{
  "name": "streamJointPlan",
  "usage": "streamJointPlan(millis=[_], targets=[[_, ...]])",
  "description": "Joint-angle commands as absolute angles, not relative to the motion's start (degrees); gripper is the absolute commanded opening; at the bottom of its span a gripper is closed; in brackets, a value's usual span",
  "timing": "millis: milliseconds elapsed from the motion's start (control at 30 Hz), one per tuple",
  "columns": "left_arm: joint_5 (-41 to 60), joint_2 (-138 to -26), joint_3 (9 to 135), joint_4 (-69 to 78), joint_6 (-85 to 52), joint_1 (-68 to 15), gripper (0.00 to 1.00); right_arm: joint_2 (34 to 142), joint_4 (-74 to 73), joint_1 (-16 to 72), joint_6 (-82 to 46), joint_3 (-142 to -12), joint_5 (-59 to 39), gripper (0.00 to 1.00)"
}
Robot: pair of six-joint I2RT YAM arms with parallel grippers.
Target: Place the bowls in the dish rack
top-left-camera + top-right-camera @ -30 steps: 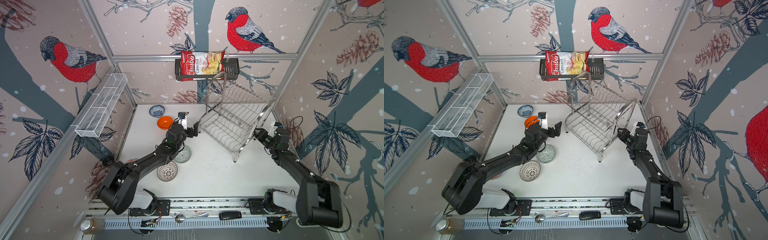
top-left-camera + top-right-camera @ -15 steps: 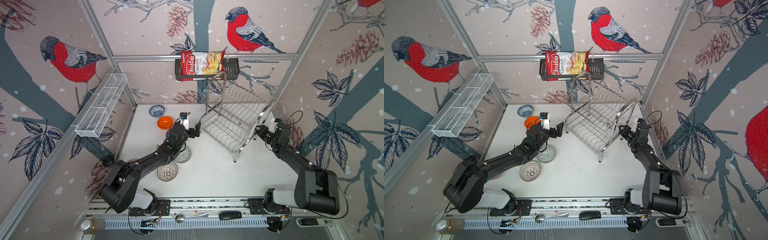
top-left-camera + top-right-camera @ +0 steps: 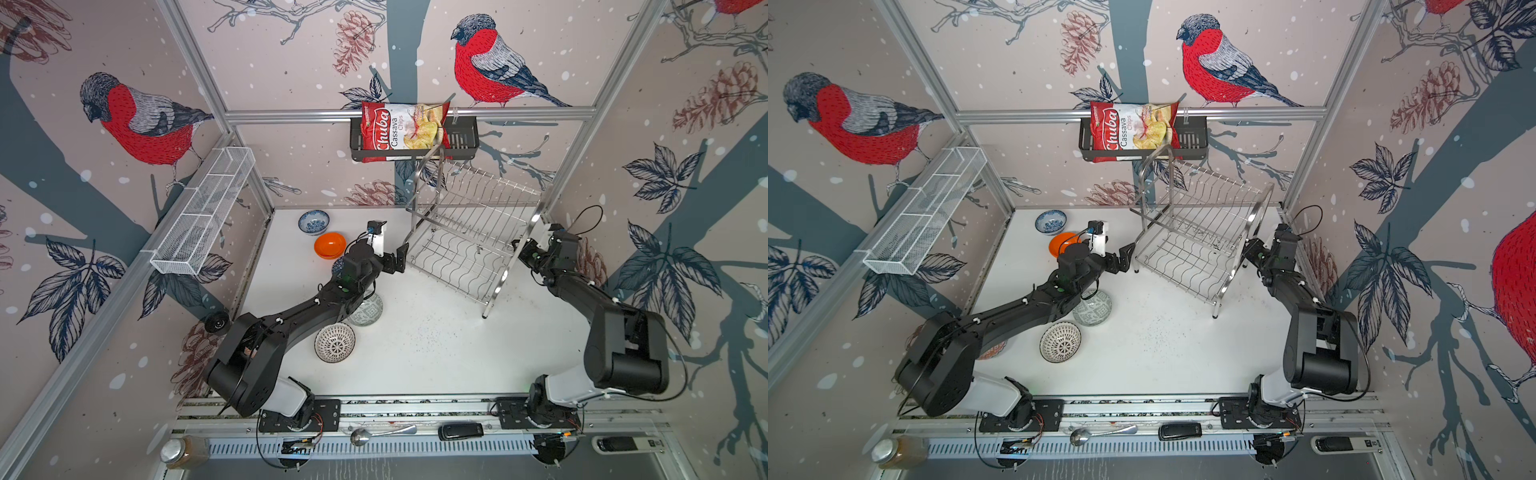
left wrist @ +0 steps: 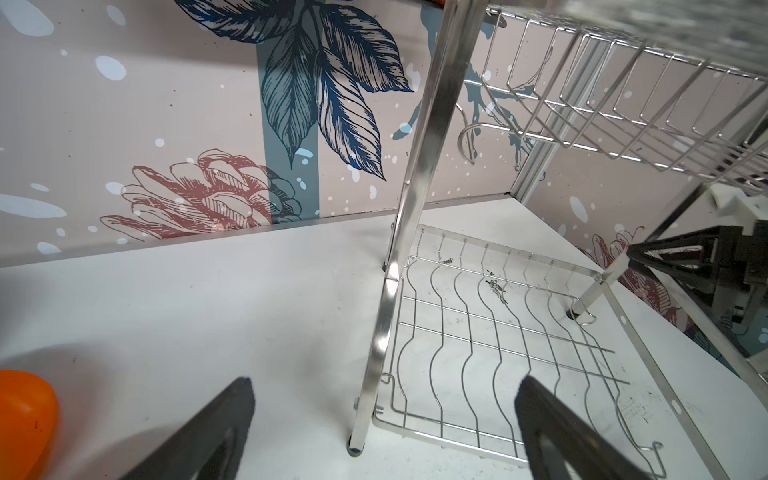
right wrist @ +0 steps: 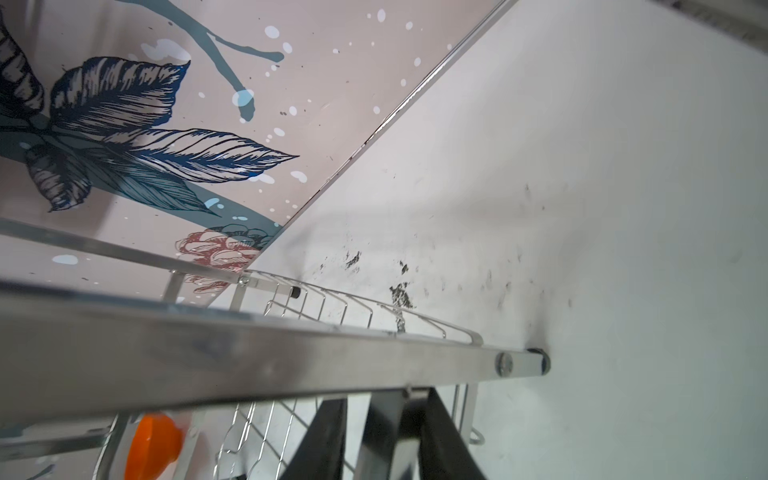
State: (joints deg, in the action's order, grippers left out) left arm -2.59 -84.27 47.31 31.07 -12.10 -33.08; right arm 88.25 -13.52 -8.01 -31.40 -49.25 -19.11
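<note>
The left gripper [image 3: 397, 258] stands wide open just beside the two-tier shiny steel wire dish rack [image 3: 486, 199]. In the left wrist view its fingers [image 4: 208, 432] flank the rack's front leg without touching it. The right gripper [image 3: 523, 248] is narrow, with one finger on either side of the rack's opposite side tube; we cannot tell whether it clamps.

We see the bowls on the white tabletop [image 3: 436, 345], all on the rack's left-gripper side. The blue-floral white bowl [image 3: 313, 221] and plain orange bowl [image 3: 329, 245] sit at the back left. The grey-green geometric bowl [image 3: 368, 311] and the white bowl with black dotted rays [image 3: 335, 343] lie nearer the front.
</note>
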Motion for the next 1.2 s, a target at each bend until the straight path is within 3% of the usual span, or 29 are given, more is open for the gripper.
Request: streamJointPlan(millis=[0,200,433,867,1167], targets=[[0.4,-84.9,48.9,30.9,-12.9,-33.2,0.98,90.3,-5.9,-9.0,-23.7,-52.4,-10.6,0.37],[1.0,-84.9,49.3,31.5,-13.9,-33.4,0.98,85.5,-4.1,-9.8,-24.3,-52.4,-10.8,0.6],[0.8,-84.8,48.3,32.1,-13.7,-34.1,0.98,74.8,-2.1,-9.9,-25.9,-45.8,-8.3,0.75],[-2.6,-81.9,46.1,31.3,-11.8,-38.1,0.98,60.2,-0.1,-8.5,-30.3,-34.1,-12.2,0.77],[-2.7,-81.2,46.1,29.5,-11.7,-38.2,0.98,51.1,0.8,-2.0,-30.8,-27.1,-7.1,0.76]])
